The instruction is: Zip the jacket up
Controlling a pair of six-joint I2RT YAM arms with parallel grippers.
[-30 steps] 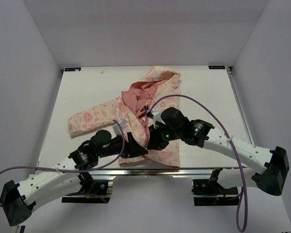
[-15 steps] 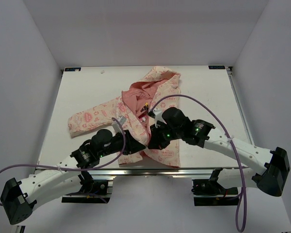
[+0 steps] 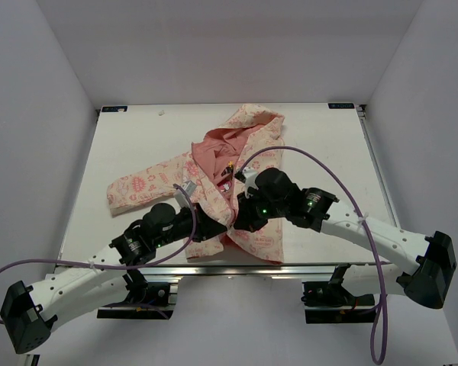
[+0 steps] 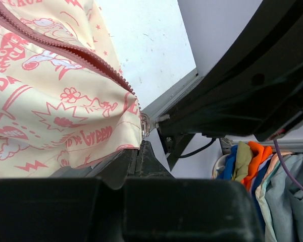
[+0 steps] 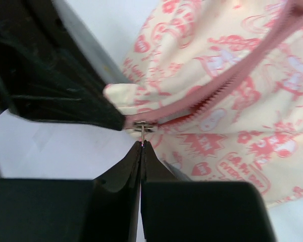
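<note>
The jacket lies open on the white table, cream with pink motifs, hood at the far end, pink lining showing. Both grippers meet at its near hem. My left gripper is shut on the hem corner just below the pink zipper; its jaws are pressed together. My right gripper is shut on the thin metal pull tab of the zipper slider, at the bottom of the zipper tape. The left gripper's black finger sits right beside the slider.
The table's near edge runs just past the hem. A heap of coloured cloths lies beyond it. A small white speck sits at the far left. Purple cables loop over the arms.
My left gripper has shut, from wide open to closed on the hem corner, and shifted slightly toward the far end of the table. The right gripper has stayed shut and almost still.
</note>
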